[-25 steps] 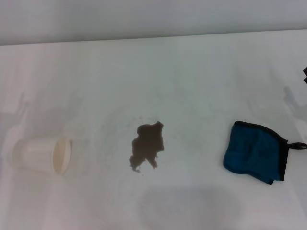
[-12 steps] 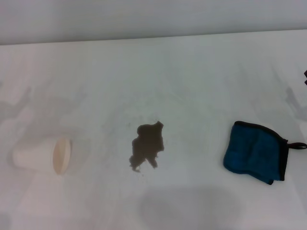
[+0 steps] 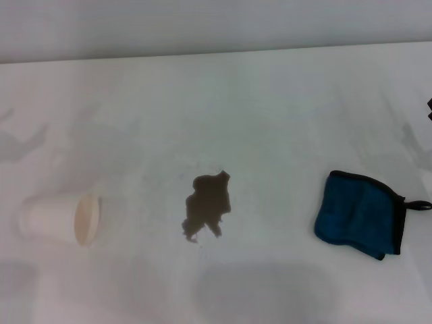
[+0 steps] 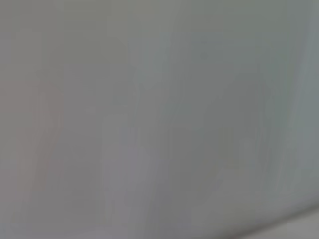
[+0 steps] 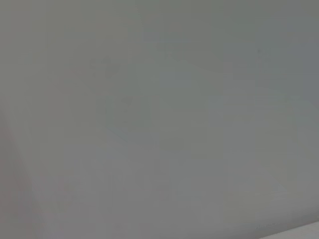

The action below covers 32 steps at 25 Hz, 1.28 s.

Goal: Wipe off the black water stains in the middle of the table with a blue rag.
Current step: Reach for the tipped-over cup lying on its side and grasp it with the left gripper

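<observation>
The black water stains (image 3: 207, 204) form a dark jagged blotch with small droplets in the middle of the white table (image 3: 270, 101). The blue rag (image 3: 359, 213), folded, black-edged and with a small black loop, lies flat on the table to the right of the stains. Nothing touches either of them. A small dark sliver of my right gripper (image 3: 429, 108) peeks in at the right edge, beyond the rag. My left gripper is out of view. Both wrist views show only a plain pale surface.
A white paper cup (image 3: 59, 219) lies on its side at the left of the table, its mouth facing the stains. The table's far edge (image 3: 216, 54) runs across the top of the head view. Faint shadows lie on the table's far left.
The faint arm shadow on the left of the table has drifted slightly right and away. The stains and rag have not moved; the cup now looks sharp and still.
</observation>
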Motion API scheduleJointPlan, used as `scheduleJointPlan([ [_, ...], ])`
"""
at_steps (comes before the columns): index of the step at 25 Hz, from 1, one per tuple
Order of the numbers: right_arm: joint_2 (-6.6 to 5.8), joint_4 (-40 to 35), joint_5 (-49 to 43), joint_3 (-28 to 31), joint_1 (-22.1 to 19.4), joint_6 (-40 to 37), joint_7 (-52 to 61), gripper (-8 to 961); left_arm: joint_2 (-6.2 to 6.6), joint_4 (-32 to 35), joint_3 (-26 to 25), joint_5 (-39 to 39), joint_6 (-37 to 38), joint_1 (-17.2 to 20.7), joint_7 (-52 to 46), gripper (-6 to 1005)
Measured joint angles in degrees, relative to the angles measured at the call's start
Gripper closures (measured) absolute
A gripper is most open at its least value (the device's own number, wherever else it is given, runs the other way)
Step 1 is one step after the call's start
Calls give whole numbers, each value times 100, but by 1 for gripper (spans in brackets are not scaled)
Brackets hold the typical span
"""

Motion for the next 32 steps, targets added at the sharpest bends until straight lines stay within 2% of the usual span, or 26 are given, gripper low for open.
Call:
scheduleJointPlan([
  [2, 0, -2, 0, 0, -2, 0, 0, 114, 3, -692, 2, 762, 270, -344, -170, 111],
  [6, 0, -9, 0, -9, -8, 13, 1, 114, 5, -1258, 8, 1672, 539, -725, -183, 111],
  [8, 0, -9, 0, -17, -10, 19, 1, 115, 16, -1555, 13, 2476, 736, -1047, -53, 111],
  [14, 0, -9, 0, -45, 4, 28, 1, 115, 53, -1786, 20, 4258, 969, -1763, 544, 112],
  [16, 0, -9, 0, -50, 24, 32, 1, 115, 49, -1866, 21, 4633, 1002, -1957, 776, 112],
  [20, 0, -9, -6, -56, 47, 35, 7, 114, -63, -2222, 22, 5186, 1012, -2351, 1394, 112],
  [21, 0, -9, -7, -56, 49, 35, 17, 114, -63, -2222, 22, 5186, 1012, -2351, 1394, 112],
  [23, 0, -9, -9, -57, 49, 37, 57, 115, -120, -2297, 24, 5796, 1019, -2710, 1700, 112],
  [28, 0, -9, -9, -57, 19, 41, 88, 115, -149, -2139, 24, 6281, 1036, -3007, 1879, 111],
  [32, 0, -9, -9, -57, 14, 47, 89, 115, -162, -1700, 24, 6450, 1039, -3068, 1963, 111],
])
